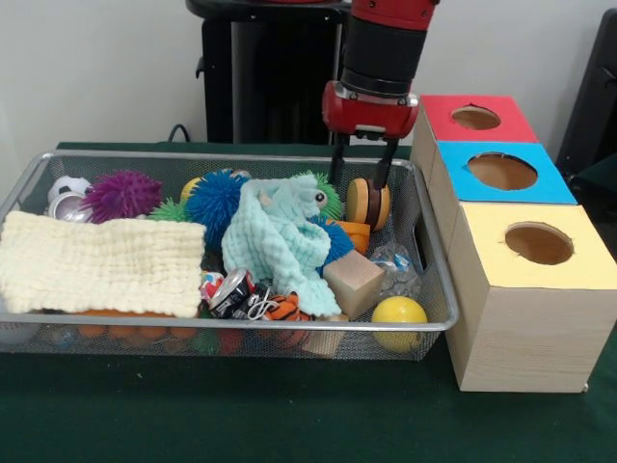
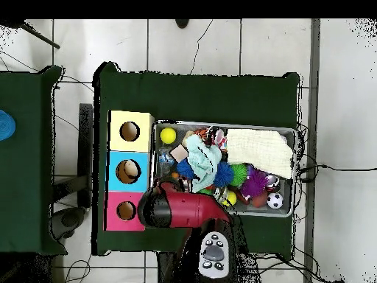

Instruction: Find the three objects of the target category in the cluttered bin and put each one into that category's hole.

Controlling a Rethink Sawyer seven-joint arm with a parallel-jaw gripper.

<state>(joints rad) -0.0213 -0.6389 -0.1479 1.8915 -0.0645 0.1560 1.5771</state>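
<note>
Jaws spread apart, my gripper [image 1: 362,181] is hanging over a toy burger [image 1: 368,204] at the bin's [image 1: 436,280] back right corner, beside the red box [image 1: 474,119], one fingertip left of it, the other over it.

- The arm [image 1: 386,43] comes straight down from above, its black wrist section ending in a red collar.
- The gripper [image 1: 362,181] hangs below the collar, pointing downward.
- Its two thin black fingers [image 1: 338,164] are spread apart, with a clear gap between their tips.
- In the overhead view the arm [image 2: 188,209] shows as a red and black link lying roughly level across the picture; the gripper itself is hidden beneath it.
</note>
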